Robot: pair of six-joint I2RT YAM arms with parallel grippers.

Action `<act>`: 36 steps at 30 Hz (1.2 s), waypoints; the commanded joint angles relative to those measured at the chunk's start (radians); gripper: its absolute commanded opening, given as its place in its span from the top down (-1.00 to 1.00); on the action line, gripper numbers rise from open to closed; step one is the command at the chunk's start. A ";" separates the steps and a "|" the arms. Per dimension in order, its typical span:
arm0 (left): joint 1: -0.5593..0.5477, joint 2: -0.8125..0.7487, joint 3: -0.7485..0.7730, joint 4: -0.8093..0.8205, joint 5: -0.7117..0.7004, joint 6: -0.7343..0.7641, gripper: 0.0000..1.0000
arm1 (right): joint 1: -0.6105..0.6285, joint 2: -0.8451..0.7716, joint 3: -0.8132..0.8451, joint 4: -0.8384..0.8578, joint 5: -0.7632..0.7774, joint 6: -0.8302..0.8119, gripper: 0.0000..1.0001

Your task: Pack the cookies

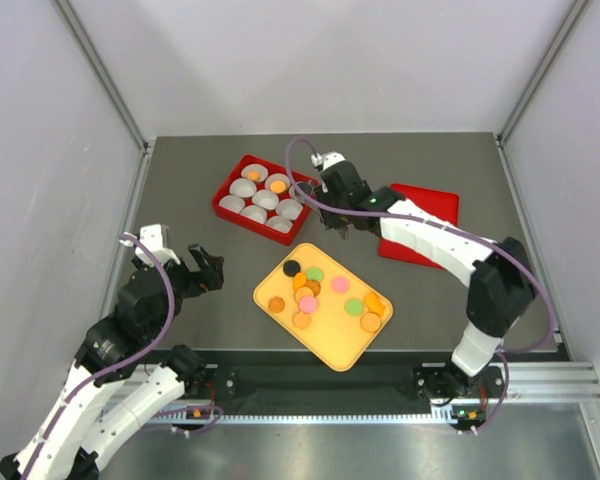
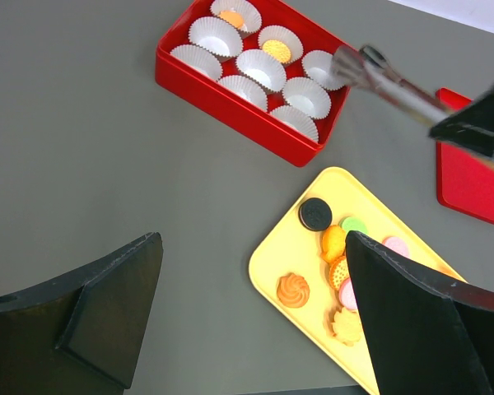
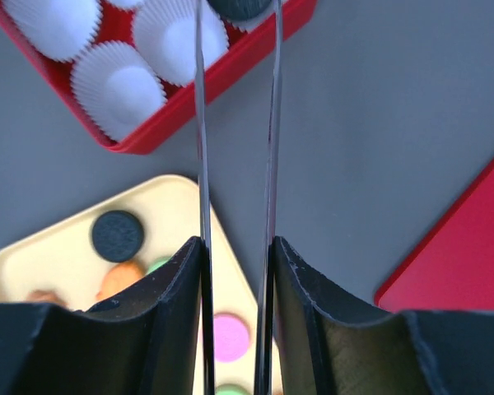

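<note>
Several cookies [image 1: 325, 295] in orange, pink, green and black lie on a yellow tray [image 1: 332, 350]. A red box [image 1: 226, 200] of white paper cups stands behind it; two cups hold orange cookies [image 1: 253, 175]. My right gripper [image 1: 332, 200] is shut on metal tongs [image 3: 202, 123], whose tips pinch a black cookie [image 3: 239, 6] over the box's right corner. My left gripper [image 1: 205, 268] is open and empty, above bare table left of the tray [image 2: 272, 263]. The tongs [image 2: 387, 78] also show in the left wrist view.
A flat red lid [image 1: 425, 215] lies right of the box, under my right arm. White walls close in the table at left, right and back. Another black cookie [image 2: 315, 213] lies at the tray's far corner.
</note>
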 commanded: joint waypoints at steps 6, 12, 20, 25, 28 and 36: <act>-0.002 0.006 -0.003 0.025 -0.013 0.001 -0.95 | -0.030 0.110 0.103 0.106 -0.019 -0.035 0.46; -0.002 0.007 -0.003 0.026 -0.012 0.001 -0.95 | -0.038 0.123 0.134 0.100 -0.011 -0.033 0.46; -0.002 0.001 -0.003 0.026 -0.015 -0.001 -0.95 | -0.043 0.163 0.180 0.059 -0.010 -0.035 0.44; -0.002 -0.001 -0.003 0.023 -0.016 -0.001 -0.95 | -0.044 0.169 0.178 0.051 -0.008 -0.035 0.42; -0.002 0.004 -0.003 0.026 -0.015 -0.001 -0.95 | -0.047 0.163 0.173 0.047 -0.001 -0.032 0.40; -0.002 -0.001 -0.003 0.023 -0.016 -0.001 -0.95 | -0.049 0.154 0.170 0.040 0.009 -0.024 0.27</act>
